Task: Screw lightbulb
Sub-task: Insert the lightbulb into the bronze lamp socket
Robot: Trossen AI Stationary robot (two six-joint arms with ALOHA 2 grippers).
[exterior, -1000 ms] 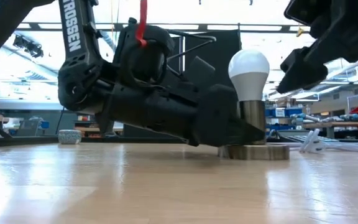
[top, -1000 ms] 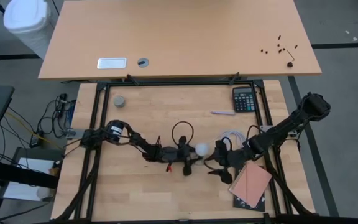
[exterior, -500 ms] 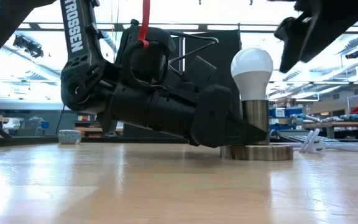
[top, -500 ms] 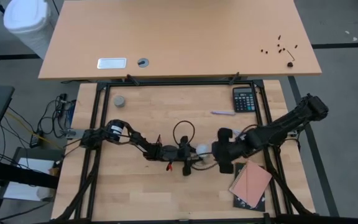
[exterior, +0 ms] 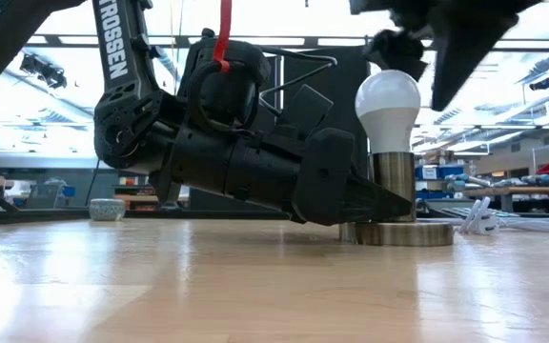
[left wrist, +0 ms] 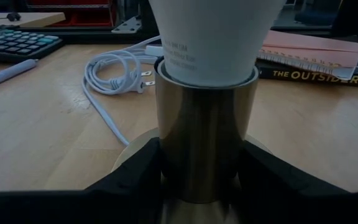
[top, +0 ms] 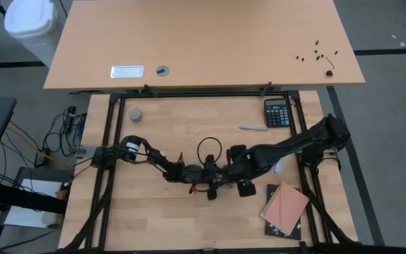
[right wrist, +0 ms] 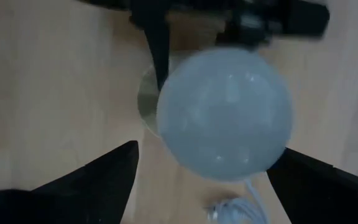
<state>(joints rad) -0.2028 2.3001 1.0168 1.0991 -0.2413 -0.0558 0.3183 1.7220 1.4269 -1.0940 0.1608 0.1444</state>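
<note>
Near the middle of the tabletop (top: pixel 154 212) the lightbulb (exterior: pixel 386 103) stands upright in the brass socket (exterior: pixel 392 187) of a round base (exterior: pixel 396 233), with a white cord (left wrist: pixel 114 78) trailing off behind it. Its long axis runs vertical: the white dome points up and the threaded end is down inside the socket, out of sight.

The left gripper (left wrist: pixel 197 180) lies low along the tabletop, and its fingers (left wrist: pixel 132 174) are partly closed on either side of the socket, steadying the lamp. The right gripper (right wrist: pixel 204 177) hangs directly above the dome, looking straight down on it; its fingers (right wrist: pixel 98 177) are spread wide on either side of the bulb and hold nothing.

The step in hand looks like lowering the right gripper onto the dome to turn it. To do this well, the gripper should stay centred on the bulb's axis, come straight down, and close just firmly enough around the widest part of the dome. The twist should then follow the vertical axis with no sideways push, while the left fingers keep the socket from rotating or the base from sliding.

A book (left wrist: pixel 328 62) and a calculator (top: pixel 276 112) lie well apart from the work.
</note>
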